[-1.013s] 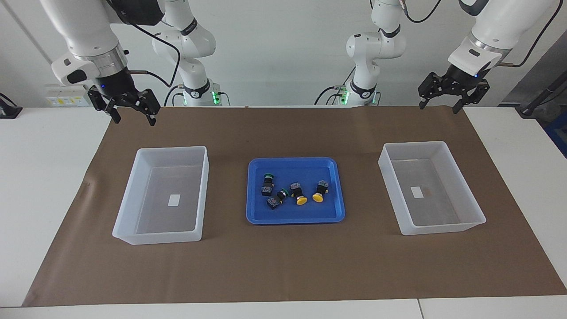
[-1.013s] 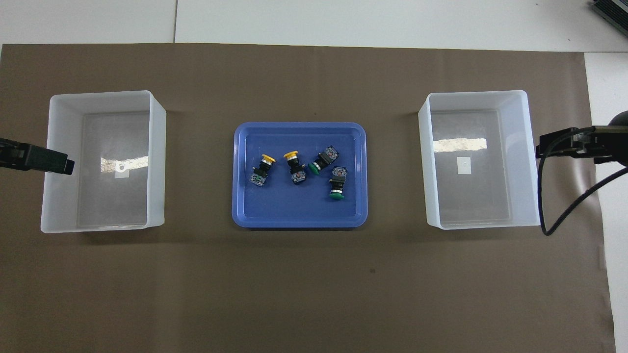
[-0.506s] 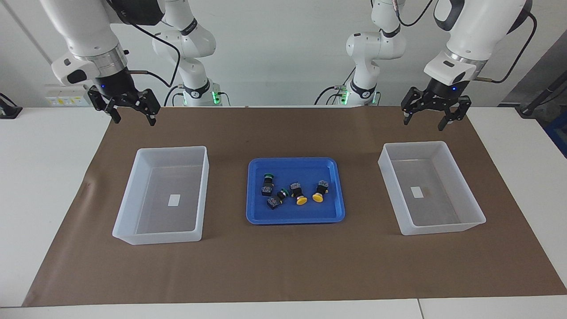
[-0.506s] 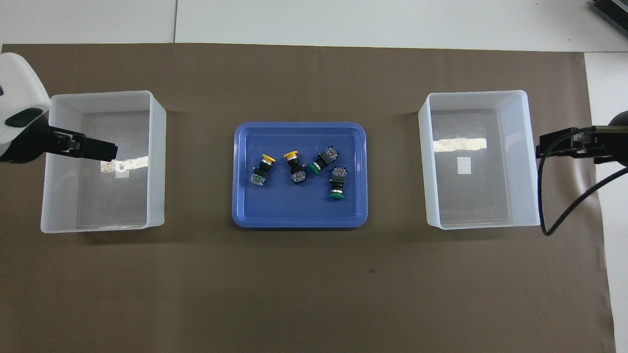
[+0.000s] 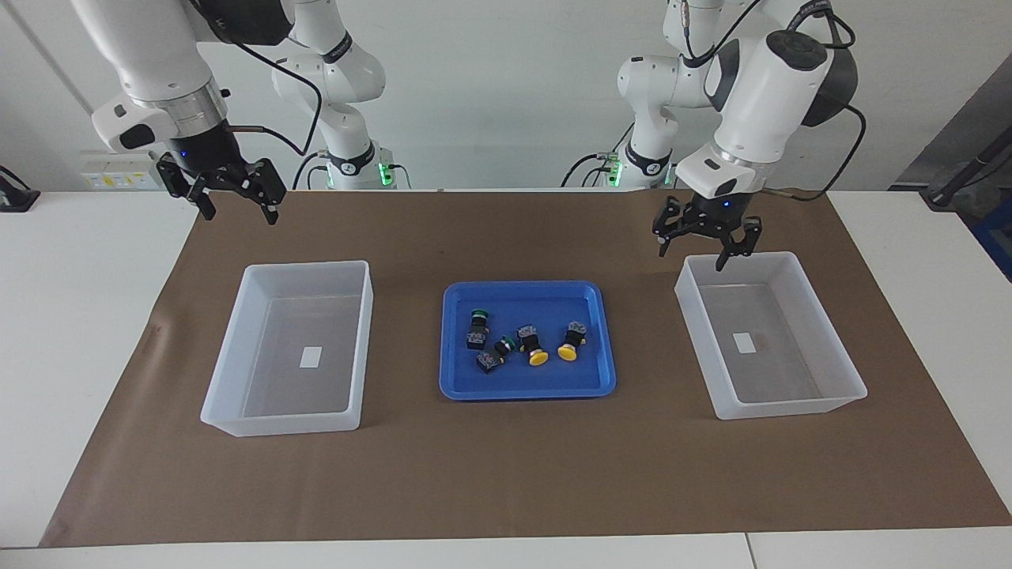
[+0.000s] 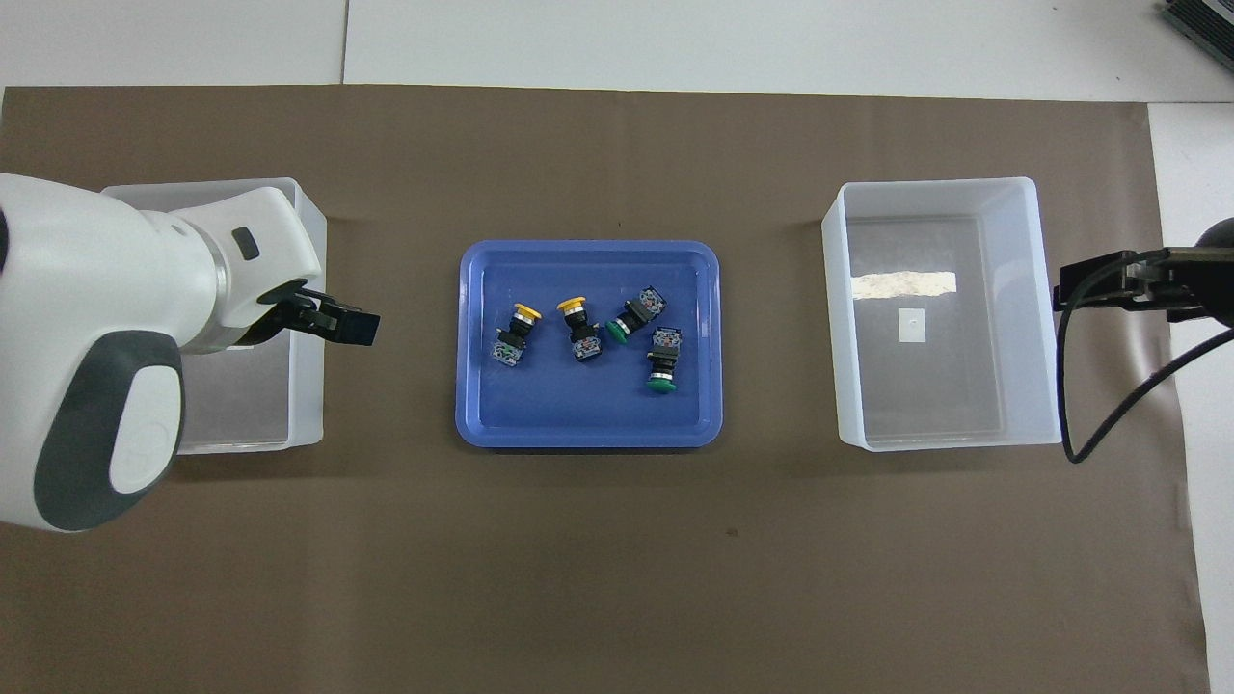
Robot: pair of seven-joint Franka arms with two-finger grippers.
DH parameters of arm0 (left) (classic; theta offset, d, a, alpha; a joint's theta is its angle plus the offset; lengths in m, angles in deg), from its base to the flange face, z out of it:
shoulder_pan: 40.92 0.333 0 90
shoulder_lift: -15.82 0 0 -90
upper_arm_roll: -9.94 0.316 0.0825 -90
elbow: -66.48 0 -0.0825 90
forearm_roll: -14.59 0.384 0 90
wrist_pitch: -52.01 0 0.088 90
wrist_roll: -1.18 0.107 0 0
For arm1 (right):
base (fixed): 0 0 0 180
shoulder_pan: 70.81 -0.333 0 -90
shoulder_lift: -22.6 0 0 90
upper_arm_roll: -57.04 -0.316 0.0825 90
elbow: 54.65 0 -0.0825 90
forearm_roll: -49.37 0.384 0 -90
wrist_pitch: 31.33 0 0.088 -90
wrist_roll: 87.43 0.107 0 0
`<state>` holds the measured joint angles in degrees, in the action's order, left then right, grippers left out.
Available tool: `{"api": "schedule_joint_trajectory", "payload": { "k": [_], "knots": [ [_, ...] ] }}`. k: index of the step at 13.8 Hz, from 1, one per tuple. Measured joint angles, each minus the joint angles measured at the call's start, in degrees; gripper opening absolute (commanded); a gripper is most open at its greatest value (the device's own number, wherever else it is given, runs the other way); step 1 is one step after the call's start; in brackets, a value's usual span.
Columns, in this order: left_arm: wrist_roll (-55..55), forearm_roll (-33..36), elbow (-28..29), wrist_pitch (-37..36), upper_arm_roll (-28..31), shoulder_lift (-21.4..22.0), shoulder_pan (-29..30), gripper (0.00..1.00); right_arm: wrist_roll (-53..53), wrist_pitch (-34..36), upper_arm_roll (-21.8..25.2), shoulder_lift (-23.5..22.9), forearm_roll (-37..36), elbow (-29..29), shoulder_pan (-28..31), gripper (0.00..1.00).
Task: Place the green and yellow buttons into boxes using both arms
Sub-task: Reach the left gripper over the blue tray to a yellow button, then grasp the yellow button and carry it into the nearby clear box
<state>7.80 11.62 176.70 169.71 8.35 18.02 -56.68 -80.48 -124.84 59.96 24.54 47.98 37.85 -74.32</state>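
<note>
Two yellow buttons and two green buttons lie loose in the blue tray. In the overhead view the yellow ones lie toward the left arm's end and the green ones toward the right arm's. One box stands at the left arm's end, the other box at the right arm's end; each holds only a label. My left gripper is open and empty in the air, over the rim of its box beside the tray. My right gripper is open and empty, raised and waiting.
A brown mat covers the table's middle and bears the tray and both boxes. The left arm's white forearm covers much of its box in the overhead view. A black cable hangs beside the other box.
My left arm has swung in from the table's end toward the tray and come lower, its gripper still open. The right arm and the buttons have not moved.
</note>
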Motion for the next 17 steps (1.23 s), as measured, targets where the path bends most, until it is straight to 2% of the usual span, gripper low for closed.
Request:
{"api": "schedule_joint_trajectory", "payload": {
  "k": [5, 7, 10, 13, 17],
  "knots": [
    [-6.37, 0.00, 4.07, 13.79, -0.17, -5.89, -7.33, 1.00, 0.00, 0.00, 0.00, 0.00, 0.00, 0.00, 0.00, 1.00],
    [-6.52, 0.00, 6.80, 19.78, -0.18, -7.15, -8.27, 1.00, 0.00, 0.00, 0.00, 0.00, 0.00, 0.00, 0.00, 1.00],
    [-6.52, 0.00, 8.65, 24.38, -0.13, -8.93, -8.77, 1.00, 0.00, 0.00, 0.00, 0.00, 0.00, 0.00, 0.00, 1.00],
    [-6.52, 0.00, 9.08, 32.76, -0.15, -14.35, -10.06, 1.00, 0.00, 0.00, 0.00, 0.00, 0.00, 0.00, 0.00, 1.00],
    [-6.52, 0.00, 9.07, 35.87, -0.17, -18.52, -10.96, 1.00, 0.00, 0.00, 0.00, 0.00, 0.00, 0.00, 0.00, 1.00]
  ]
}}
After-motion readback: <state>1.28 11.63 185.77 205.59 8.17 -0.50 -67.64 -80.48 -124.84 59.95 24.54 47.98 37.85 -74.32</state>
